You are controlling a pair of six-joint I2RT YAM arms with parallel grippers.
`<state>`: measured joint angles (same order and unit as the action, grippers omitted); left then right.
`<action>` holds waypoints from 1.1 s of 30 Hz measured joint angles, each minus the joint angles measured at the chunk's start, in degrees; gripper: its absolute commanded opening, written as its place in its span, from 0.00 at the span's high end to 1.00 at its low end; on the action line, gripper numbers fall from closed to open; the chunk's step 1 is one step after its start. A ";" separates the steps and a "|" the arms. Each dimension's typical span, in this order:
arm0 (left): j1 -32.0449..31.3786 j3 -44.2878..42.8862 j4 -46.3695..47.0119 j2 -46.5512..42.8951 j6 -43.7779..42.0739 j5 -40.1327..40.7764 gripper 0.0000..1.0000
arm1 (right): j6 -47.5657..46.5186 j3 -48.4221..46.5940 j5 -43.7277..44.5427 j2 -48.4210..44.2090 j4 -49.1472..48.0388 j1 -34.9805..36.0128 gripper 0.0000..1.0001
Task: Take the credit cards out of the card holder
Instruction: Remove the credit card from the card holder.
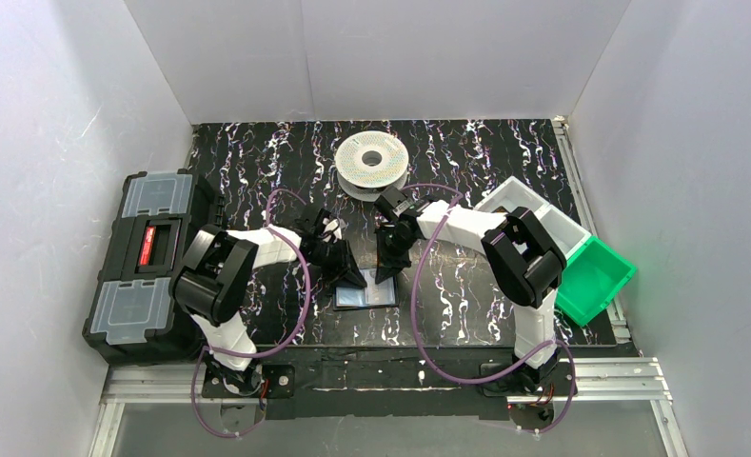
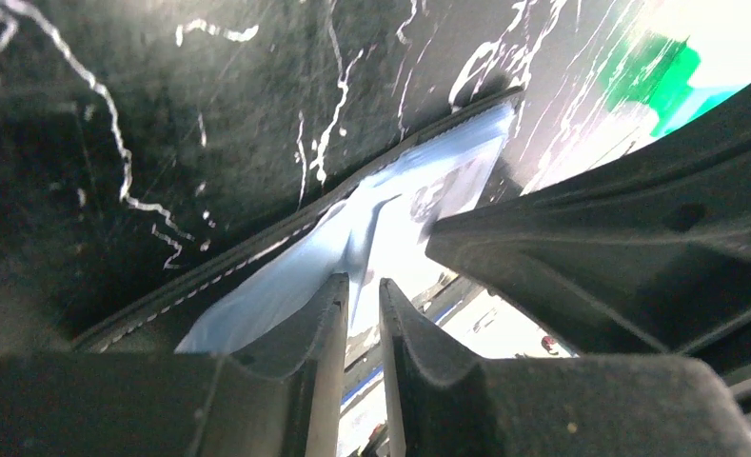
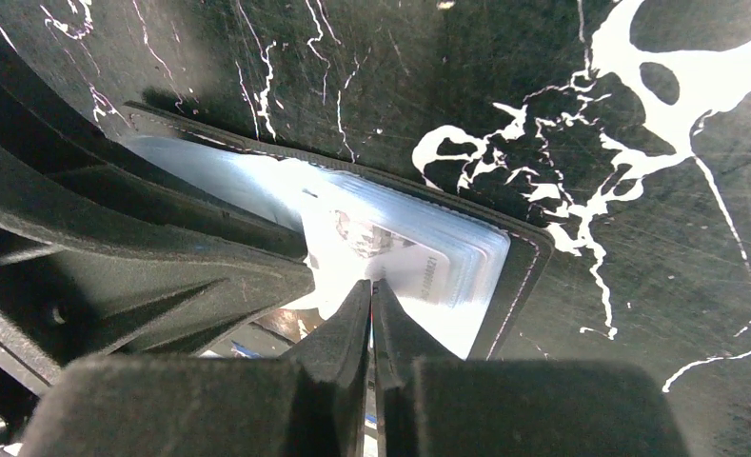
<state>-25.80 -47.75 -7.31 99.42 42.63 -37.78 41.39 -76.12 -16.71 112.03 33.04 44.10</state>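
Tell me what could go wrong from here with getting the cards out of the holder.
1. The right fingers are pinched together at the edge of the layered cards. They may slip off, or drag out several at once.
2. The left fingers, a slim gap between them, stand at the open card holder. Unless they pin it, the holder may lift or slide with the pull.

a: what's around the counter [image 1: 504, 157]?
b: plain white walls [image 1: 400, 57] at 9, 12 and 3 o'clock, evenly lit, only soft shadows.
a: and the top?
b: black, streaked with white marbling. a silver rail frame [image 1: 628, 379] runs along 6 o'clock.
a: anything at the sides?
b: a black toolbox [image 1: 143, 267] at 9, a green bin [image 1: 595, 281] at 3.
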 measured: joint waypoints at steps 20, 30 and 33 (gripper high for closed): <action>-0.31 3.15 3.48 -0.15 1.57 -2.97 0.87 | 0.02 0.02 -0.04 -0.13 0.02 -0.59 0.80; -0.31 3.15 4.57 0.55 2.19 -3.43 0.89 | -0.90 1.88 4.76 -4.63 2.58 -0.59 0.76; -0.31 3.15 4.59 0.57 2.19 -3.48 0.89 | -0.98 2.43 5.25 -5.40 2.97 -0.63 0.76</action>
<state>-26.11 -44.60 -2.72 99.98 44.82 -41.25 40.40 -73.69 -11.46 106.63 36.01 43.46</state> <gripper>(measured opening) 0.116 0.242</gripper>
